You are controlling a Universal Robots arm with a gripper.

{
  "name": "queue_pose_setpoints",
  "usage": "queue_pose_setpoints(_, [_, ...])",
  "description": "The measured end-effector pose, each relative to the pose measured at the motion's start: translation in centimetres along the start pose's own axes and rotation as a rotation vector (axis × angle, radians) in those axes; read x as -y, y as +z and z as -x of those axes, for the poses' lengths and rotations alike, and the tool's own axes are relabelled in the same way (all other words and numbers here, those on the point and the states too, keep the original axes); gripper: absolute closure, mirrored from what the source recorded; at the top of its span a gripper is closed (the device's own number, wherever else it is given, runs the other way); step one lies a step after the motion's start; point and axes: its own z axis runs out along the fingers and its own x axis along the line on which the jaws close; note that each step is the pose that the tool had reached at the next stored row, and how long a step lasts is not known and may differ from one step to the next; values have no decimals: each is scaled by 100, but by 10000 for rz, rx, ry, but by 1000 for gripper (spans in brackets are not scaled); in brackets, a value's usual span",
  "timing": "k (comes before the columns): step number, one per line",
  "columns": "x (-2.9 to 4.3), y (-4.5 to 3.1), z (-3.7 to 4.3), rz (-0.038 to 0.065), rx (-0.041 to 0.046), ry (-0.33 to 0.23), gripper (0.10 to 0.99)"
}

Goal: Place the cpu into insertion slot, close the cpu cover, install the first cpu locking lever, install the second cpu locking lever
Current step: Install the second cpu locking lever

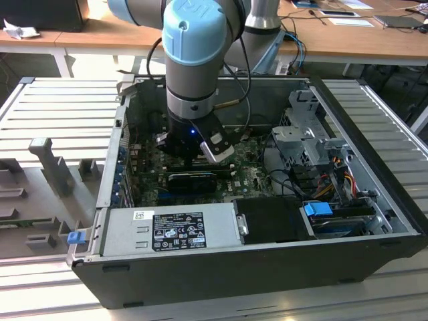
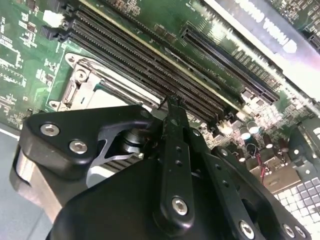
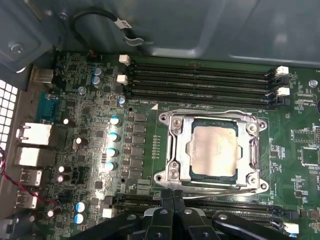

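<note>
Fingers (image 3: 173,200) of the gripper (image 3: 173,196) are pressed together, holding nothing, beside the cover (image 3: 176,150), which lies shut over the cpu (image 3: 214,151) to keep it seated.

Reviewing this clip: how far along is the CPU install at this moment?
Done, by the look of it: the cpu sits in the insertion slot, with the cpu cover lying flat around it. In hand: the gripper is down at the socket's edge beside a thin wire lever running along that side, fingertips together, holding nothing visible. Left: I cannot tell whether either locking lever is latched, so both remain unconfirmed.
</note>
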Motion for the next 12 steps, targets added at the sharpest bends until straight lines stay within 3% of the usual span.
queue_pose_setpoints(1, [28, -2, -16, 206, 15, -2, 980])
queue_pose_setpoints(2, [38, -1, -34, 304, 21, -3, 980])
queue_pose_setpoints(12, [72, 99, -62, 730, 52, -9, 980])
